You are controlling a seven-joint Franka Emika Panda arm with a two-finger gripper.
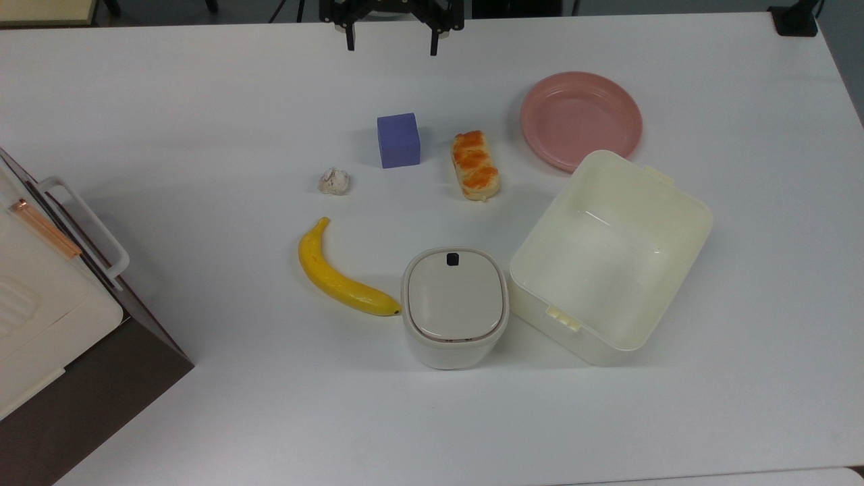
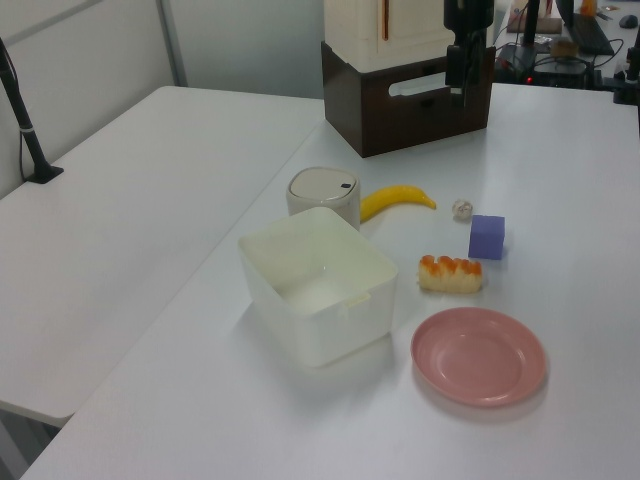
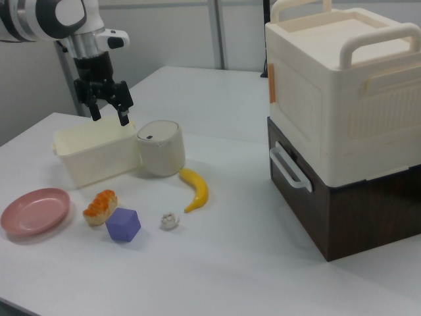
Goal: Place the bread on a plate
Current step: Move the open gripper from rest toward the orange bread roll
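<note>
Cream plastic, a large open tub (image 1: 611, 256) sits on the white table (image 1: 202, 135), the landmark here. Seen in the top view, a lidded pot (image 1: 454, 307) touches its left side. Beyond the tub lies the pink plate (image 1: 580, 119); the bread (image 1: 475, 165) rests left of it, apart. Farthest, the pincer (image 1: 392, 42) hangs released, holding nothing.

A robotics lab or office workroom — a wide white desk (image 1: 169, 121) with a robot arm (image 3: 62, 20) above it, plain pale partition walls (image 3: 164, 36) behind, and, in the left view, cables and electronic gear (image 2: 575, 40) crowding the far edge.
</note>
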